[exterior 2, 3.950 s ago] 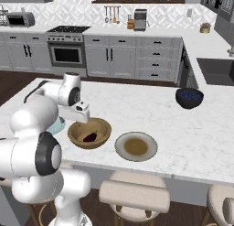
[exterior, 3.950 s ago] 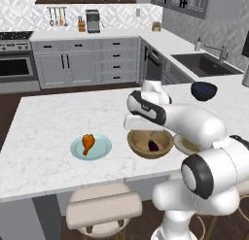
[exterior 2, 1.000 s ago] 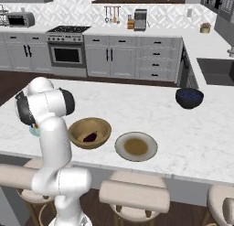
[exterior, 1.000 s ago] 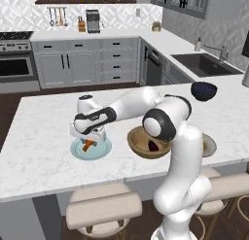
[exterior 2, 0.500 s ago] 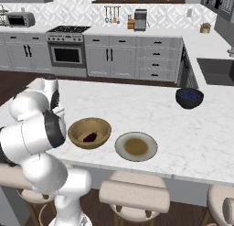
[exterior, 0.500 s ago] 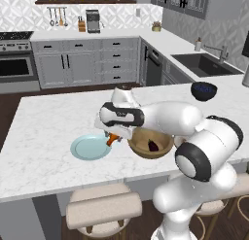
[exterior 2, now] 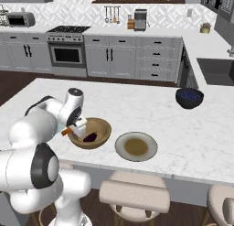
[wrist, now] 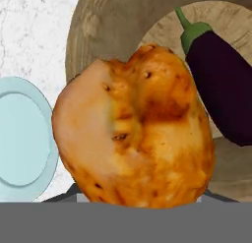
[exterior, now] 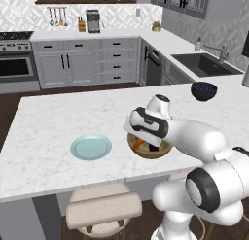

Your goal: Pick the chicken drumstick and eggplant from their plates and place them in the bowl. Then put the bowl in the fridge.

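My gripper (exterior: 138, 139) is shut on the orange-brown chicken drumstick (exterior: 139, 143), holding it just over the left rim of the wooden bowl (exterior: 156, 154). In the right base view the gripper (exterior 2: 73, 128) and drumstick (exterior 2: 67, 131) hang at the near-left edge of the bowl (exterior 2: 103, 125). The dark purple eggplant (exterior 2: 90, 137) lies inside the bowl. In the hand view the drumstick (wrist: 135, 148) hides the fingertips, with the eggplant (wrist: 221, 89) and bowl (wrist: 108, 25) behind it. The light-blue plate (exterior: 91, 147) is bare, left of the bowl. The beige plate (exterior 2: 135, 146) sits bare to the bowl's right.
A dark blue bowl (exterior: 204, 91) stands at the far right of the island counter (exterior: 58, 112). Stools (exterior: 102, 210) line the near edge. A sink (exterior: 204, 64) and grey cabinets run along the back and right walls.
The gripper has carried the drumstick to the right, from the edge of the light-blue plate to above the bowl's rim. The plate now lies bare.
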